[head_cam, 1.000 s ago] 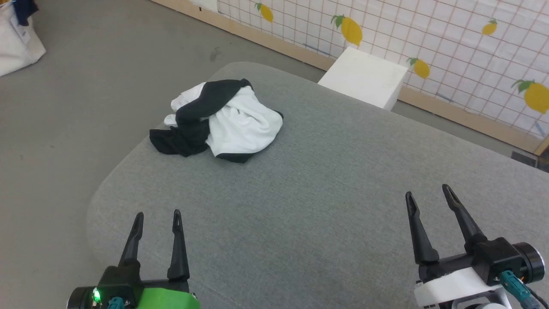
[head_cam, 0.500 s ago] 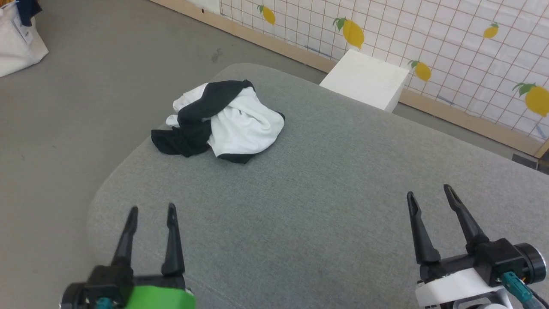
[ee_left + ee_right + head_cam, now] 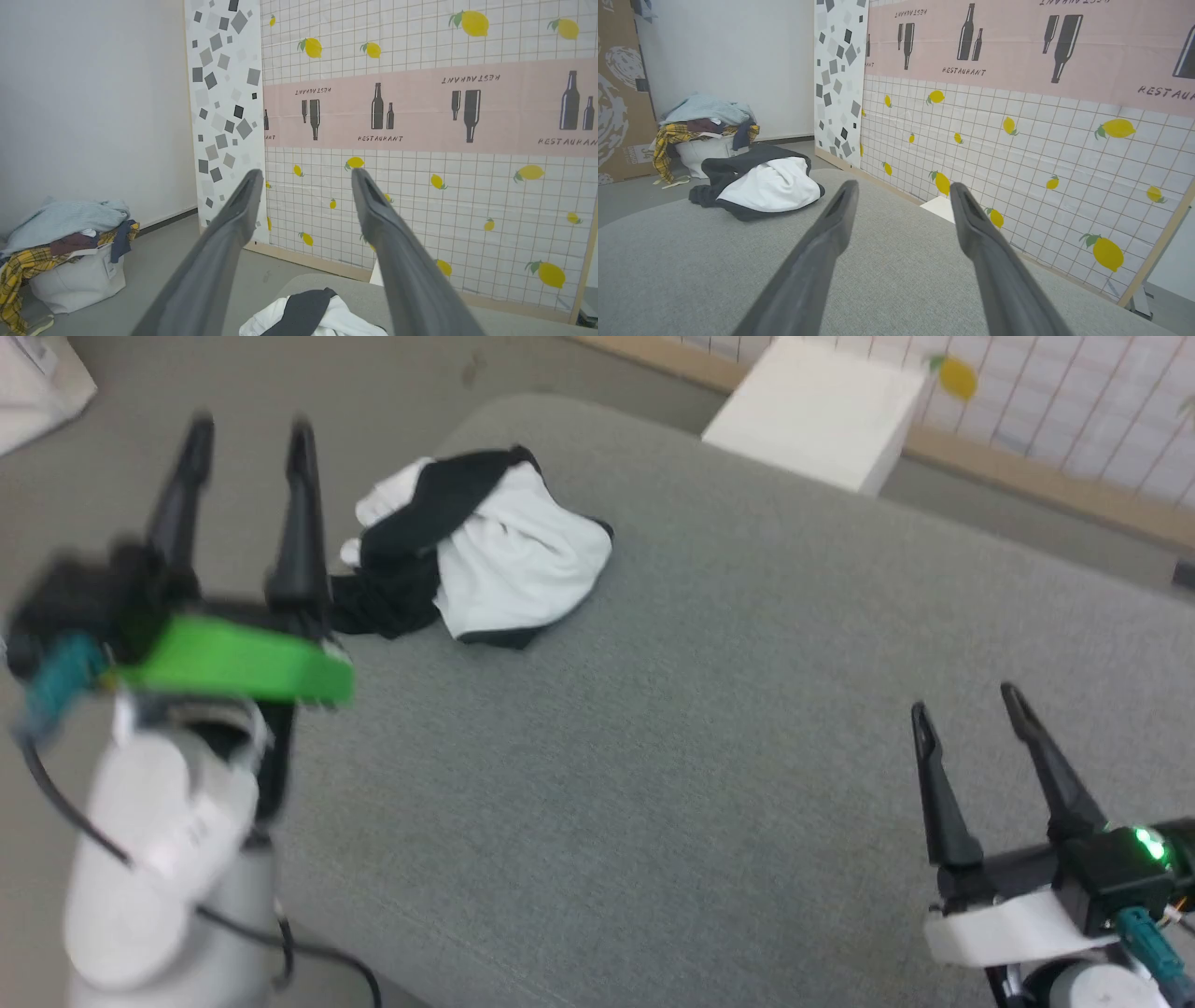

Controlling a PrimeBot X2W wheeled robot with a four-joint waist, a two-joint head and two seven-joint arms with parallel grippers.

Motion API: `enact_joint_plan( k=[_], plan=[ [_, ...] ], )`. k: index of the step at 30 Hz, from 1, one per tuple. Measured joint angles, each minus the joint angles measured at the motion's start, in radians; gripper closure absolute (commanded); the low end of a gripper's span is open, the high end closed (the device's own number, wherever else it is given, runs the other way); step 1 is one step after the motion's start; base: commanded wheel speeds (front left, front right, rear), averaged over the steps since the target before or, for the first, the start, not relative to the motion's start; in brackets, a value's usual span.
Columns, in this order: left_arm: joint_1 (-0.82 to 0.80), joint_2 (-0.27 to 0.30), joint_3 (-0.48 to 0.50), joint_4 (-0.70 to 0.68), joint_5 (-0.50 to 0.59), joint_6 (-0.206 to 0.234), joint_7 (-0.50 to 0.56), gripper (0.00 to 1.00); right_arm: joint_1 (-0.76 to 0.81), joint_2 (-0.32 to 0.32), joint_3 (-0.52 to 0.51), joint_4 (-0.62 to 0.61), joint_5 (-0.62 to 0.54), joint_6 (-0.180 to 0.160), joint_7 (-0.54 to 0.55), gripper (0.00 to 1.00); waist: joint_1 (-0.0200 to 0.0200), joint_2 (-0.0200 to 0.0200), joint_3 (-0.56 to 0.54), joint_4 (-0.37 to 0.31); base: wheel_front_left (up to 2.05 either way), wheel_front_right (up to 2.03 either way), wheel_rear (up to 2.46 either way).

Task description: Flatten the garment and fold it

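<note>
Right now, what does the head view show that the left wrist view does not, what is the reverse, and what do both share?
The head view adds the right tool, open, and the left arm's white forearm. The left wrist view adds the pink band with bottles and the panel of grey squares. Both share the crumpled garment and the open left tool.

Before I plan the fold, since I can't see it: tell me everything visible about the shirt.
The shirt is soft white cloth with black sleeves, crumpled into a loose heap, one black sleeve draped across its top and black cloth trailing at its left. It lies near the far left corner of the grey table, touching nothing else.
</note>
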Motion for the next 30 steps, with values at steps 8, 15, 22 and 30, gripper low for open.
enact_joint_plan(
  k=[8, 15, 22, 30],
  plan=[
    [-0.252, 0.052, 0.036, 0.187, -0.071, -0.008, 0.162, 0.00, -0.059, -0.035, 0.009, -0.139, -0.034, 0.000, 0.069, 0.00, 0.0001, 0.0000, 0.143, -0.027, 0.00, 0.00, 0.00],
    [-0.343, 0.119, 0.048, 0.368, -0.110, -0.020, 0.286, 0.00, -0.106, -0.087, 0.020, -0.235, -0.032, 0.000, 0.127, 0.00, 0.0002, 0.0000, 0.264, -0.070, 0.00, 0.00, 0.00],
    [-0.382, 0.152, 0.027, 0.467, -0.134, -0.034, 0.398, 0.00, -0.145, -0.114, 0.018, -0.294, -0.020, 0.000, 0.158, 0.00, 0.0002, -0.0001, 0.371, -0.127, 0.00, 0.00, 0.00],
    [-0.384, 0.165, 0.040, 0.543, -0.165, 0.008, 0.496, 0.00, -0.159, -0.116, 0.016, -0.300, -0.012, 0.000, 0.159, 0.00, 0.0002, -0.0001, 0.453, -0.208, 0.00, 0.00, 0.00]
  ],
)
